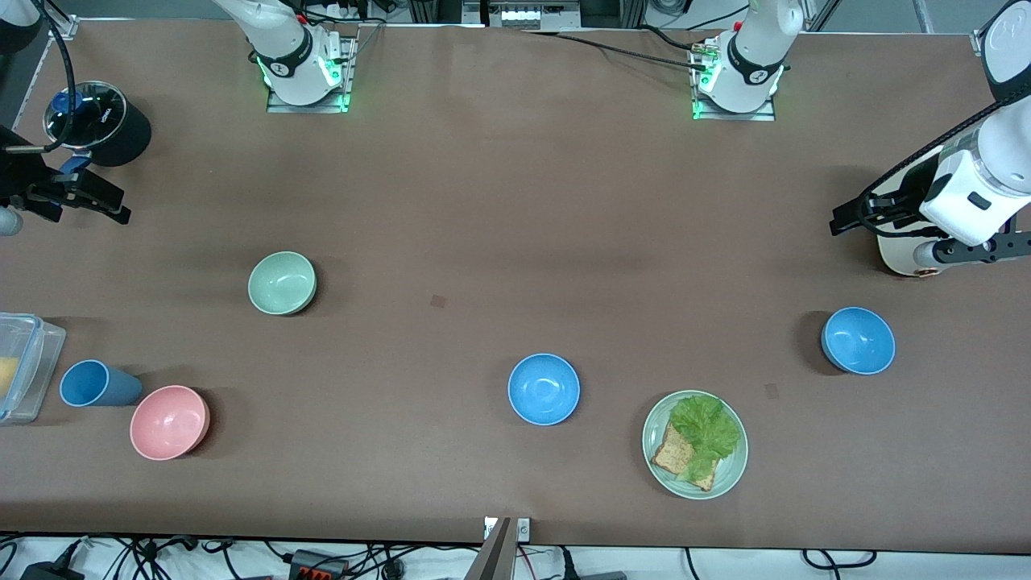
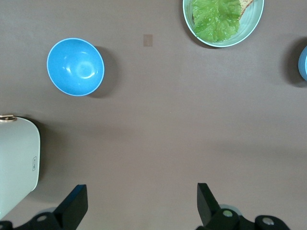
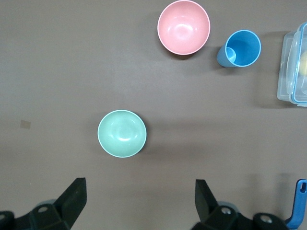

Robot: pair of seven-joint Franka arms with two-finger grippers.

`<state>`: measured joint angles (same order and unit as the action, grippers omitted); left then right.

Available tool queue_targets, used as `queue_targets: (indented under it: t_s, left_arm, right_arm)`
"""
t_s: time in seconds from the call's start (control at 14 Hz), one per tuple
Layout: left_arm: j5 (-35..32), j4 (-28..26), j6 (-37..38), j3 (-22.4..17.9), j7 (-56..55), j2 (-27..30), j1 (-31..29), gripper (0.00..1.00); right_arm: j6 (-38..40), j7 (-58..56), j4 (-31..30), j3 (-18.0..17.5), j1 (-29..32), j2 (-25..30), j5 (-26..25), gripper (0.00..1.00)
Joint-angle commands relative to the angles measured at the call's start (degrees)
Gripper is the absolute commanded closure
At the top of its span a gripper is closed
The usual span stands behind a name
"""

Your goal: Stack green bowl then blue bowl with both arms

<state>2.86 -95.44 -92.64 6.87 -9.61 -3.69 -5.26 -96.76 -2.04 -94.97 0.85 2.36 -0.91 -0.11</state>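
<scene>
The green bowl stands upright on the brown table toward the right arm's end; it also shows in the right wrist view. Two blue bowls stand apart: one near the table's middle, nearer the front camera, and one toward the left arm's end, also in the left wrist view. My right gripper is open and empty over the table's edge at the right arm's end. My left gripper is open and empty over bare table at the left arm's end.
A pale green plate with bread and lettuce lies beside the middle blue bowl. A pink bowl, a blue cup and a clear lidded box stand at the right arm's end. A black pot and a white appliance stand near the grippers.
</scene>
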Motion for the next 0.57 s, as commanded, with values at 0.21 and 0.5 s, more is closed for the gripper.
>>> queue_targets:
  t_s: [0.21, 0.5]
  left_arm:
    - [-1.10, 2.10, 1.40, 0.07, 1.08, -1.14, -0.19, 0.00]
    - [-1.19, 2.10, 1.40, 0.07, 1.08, -1.14, -0.27, 0.00]
  right_arm:
    - [-0.09, 0.54, -1.45, -0.67, 0.98, 1.43, -0.68, 0.00]
    - [-1.06, 0.54, -1.98, -0.76, 0.55, -2.06, -0.77, 0.00]
